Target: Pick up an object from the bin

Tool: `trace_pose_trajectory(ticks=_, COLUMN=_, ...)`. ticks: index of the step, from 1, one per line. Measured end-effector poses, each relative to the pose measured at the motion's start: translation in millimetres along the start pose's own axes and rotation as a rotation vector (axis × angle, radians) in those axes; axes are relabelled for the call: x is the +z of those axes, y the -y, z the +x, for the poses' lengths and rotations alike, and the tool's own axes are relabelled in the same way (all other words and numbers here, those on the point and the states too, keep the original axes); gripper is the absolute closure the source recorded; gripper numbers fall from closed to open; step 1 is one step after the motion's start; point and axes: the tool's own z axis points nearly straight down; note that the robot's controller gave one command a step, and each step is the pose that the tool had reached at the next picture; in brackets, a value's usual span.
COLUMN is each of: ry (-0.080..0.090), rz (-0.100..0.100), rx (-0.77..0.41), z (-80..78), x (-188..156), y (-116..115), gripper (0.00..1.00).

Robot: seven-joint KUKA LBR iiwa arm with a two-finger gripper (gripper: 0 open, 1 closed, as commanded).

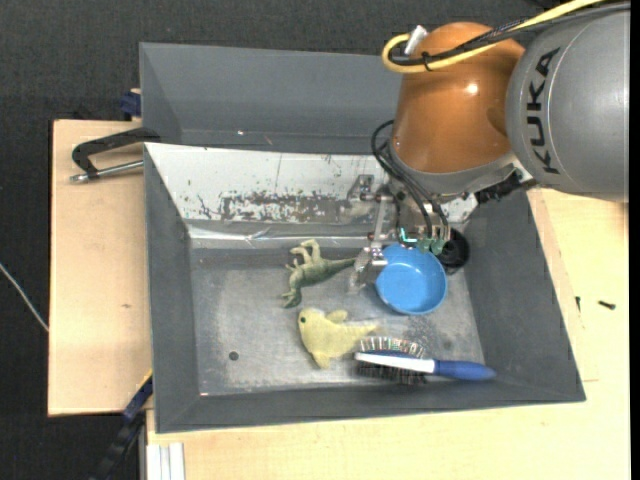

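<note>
Tool (pixel 380 258) low at left rim of round blue plastic bowl (pixel 415 290); spread or pressed, cannot tell. Likely grasp approach; next needs rim pinch, straight lift.

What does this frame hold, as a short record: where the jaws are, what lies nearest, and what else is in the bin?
jaws: low in the right half of the bin, at the upper-left rim of the blue bowl
grasp: cannot tell
nearest other thing: green toy dinosaur, just left of the bowl
near wall: yellow soft toy and, to its right, brush with blue handle
</note>
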Motion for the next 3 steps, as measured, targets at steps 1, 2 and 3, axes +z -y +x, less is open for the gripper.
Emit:
trace_pose_trajectory(ticks=1, ry=0.022, rz=-0.003, rx=0.023, z=-6.2, x=121, y=-16, gripper=0.0)
trace_pose_trajectory(ticks=2, ry=0.017, rz=-0.006, rx=-0.059, z=-4.8, x=86, y=-87, gripper=0.0)
trace_pose_trajectory(ticks=3, ry=0.018, rz=-0.001, rx=-0.021, z=-35.0, x=142, y=-19, gripper=0.0)
